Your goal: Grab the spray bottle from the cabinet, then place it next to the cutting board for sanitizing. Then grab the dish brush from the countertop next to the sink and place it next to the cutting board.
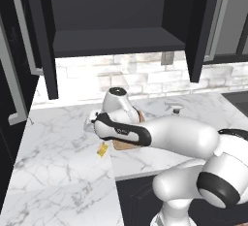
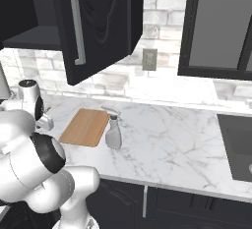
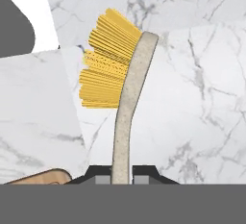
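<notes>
Marble countertop (image 2: pixel 162 139) under open black cabinet (image 1: pixel 116 31), brick wall (image 2: pixel 162 83) behind.

The white marble countertop (image 2: pixel 162 139) carries the wooden cutting board (image 2: pixel 86 127), with the spray bottle (image 2: pixel 113 130) standing just right of it.

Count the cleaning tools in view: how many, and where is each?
2. The spray bottle stands on the countertop beside the cutting board. The dish brush is clamped in the gripper over the countertop. Others may be hidden.
</notes>
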Robot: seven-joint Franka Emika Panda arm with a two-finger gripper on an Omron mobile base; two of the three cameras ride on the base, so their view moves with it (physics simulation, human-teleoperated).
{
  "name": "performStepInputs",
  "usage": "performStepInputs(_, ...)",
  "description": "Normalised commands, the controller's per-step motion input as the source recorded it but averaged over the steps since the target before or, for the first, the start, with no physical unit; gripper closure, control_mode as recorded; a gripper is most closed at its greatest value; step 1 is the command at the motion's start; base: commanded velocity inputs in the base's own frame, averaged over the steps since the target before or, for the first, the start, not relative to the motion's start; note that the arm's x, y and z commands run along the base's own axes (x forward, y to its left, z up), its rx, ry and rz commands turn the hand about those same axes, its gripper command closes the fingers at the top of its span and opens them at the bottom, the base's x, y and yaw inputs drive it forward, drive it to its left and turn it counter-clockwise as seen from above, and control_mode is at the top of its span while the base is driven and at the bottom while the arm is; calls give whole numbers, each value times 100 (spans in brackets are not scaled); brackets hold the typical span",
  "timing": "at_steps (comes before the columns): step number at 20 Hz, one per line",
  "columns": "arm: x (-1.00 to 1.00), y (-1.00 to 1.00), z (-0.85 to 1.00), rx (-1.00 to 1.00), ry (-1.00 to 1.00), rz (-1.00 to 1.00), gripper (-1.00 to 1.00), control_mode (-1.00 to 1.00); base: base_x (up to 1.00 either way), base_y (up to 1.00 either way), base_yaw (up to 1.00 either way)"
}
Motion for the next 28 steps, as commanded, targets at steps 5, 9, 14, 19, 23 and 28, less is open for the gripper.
performStepInputs(5, 10, 0, -16, -9, -5, 26, 100, -100, 0, 0, 0)
performStepInputs(9, 14, -1, -26, -4, -1, 24, 100, -100, 0, 0, 0)
performStepInputs(14, 16, -4, -33, -2, -5, 13, 100, -100, 0, 0, 0)
performStepInputs(19, 8, -1, -31, -1, -9, 6, 100, -100, 0, 0, 0)
performStepInputs(23, 9, 0, -36, -3, -9, 3, 100, -100, 0, 0, 0)
performStepInputs(28, 6, 0, -33, -1, -9, 2, 100, -100, 0, 0, 0)
